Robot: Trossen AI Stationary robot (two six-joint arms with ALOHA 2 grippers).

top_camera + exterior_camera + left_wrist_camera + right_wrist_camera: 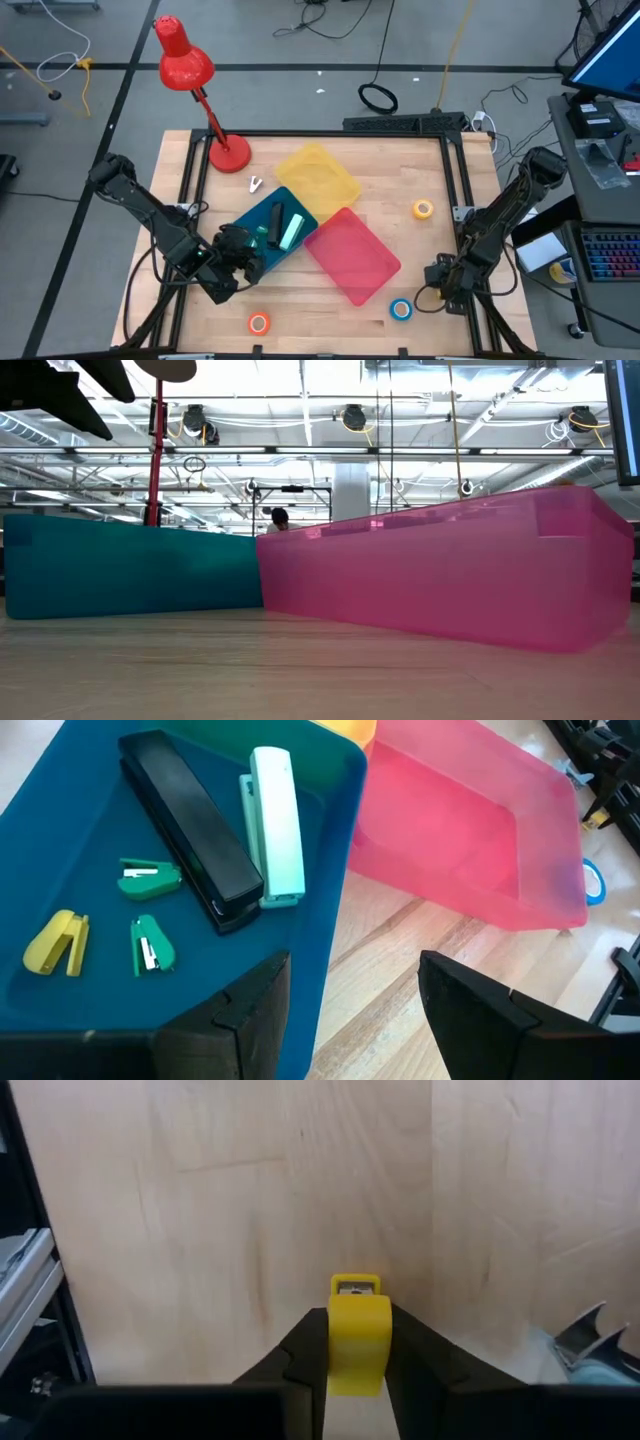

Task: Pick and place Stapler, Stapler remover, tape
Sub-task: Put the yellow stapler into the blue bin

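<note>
Right wrist view: yellow staple remover (356, 1330) sits low centre of frame, clamped btwn right gripper (357, 1355) fingers, over bare wood table (200, 1230) — prob just picked, for carrying to a tray. It's small, bright yellow, blocky w/ metal at tip. Left gripper (355, 995), fingers apart, holds nothing at blue tray (40, 850) edge, lower left in high view; tray has staplers + removers.

Pale wood table (420, 260); translucent glossy plastic pink tray (352, 255).

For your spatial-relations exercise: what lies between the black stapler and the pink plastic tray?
In the left wrist view, a mint-green stapler lies between the black stapler and the pink plastic tray, inside the blue tray.
</note>
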